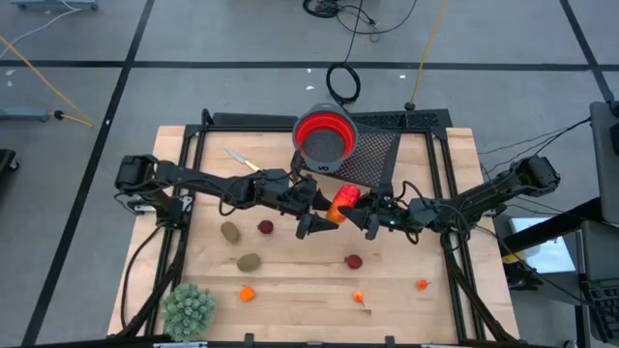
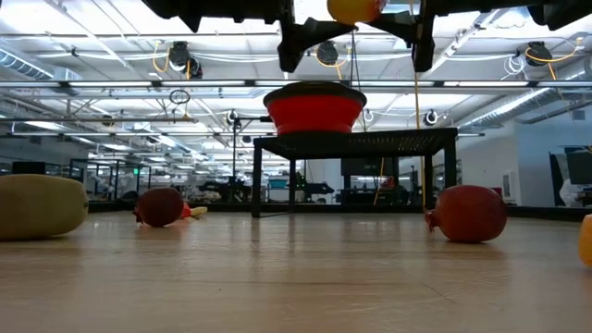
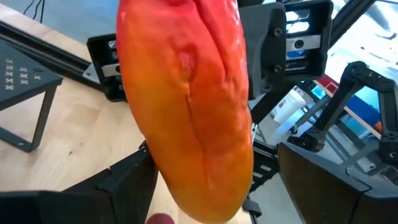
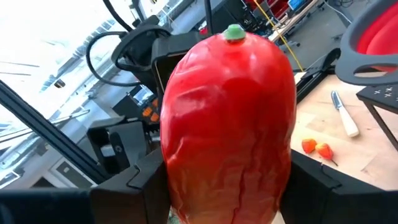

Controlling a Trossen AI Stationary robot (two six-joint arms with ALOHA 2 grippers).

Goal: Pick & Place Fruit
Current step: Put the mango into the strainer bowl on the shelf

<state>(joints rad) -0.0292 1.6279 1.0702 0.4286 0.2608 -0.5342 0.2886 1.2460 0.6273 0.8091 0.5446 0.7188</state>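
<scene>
Two grippers met above the middle of the table, just in front of the red bowl [image 1: 325,138] on its black stand [image 1: 387,155], with the long red-orange fruit [image 1: 343,205] between them. The right gripper [image 1: 366,218] pinched the fruit, its long axis running away from the bowl, green-tipped red end nearer the bowl and orange end farther. The left gripper [image 1: 311,215] stood spread wide beside it.
</scene>
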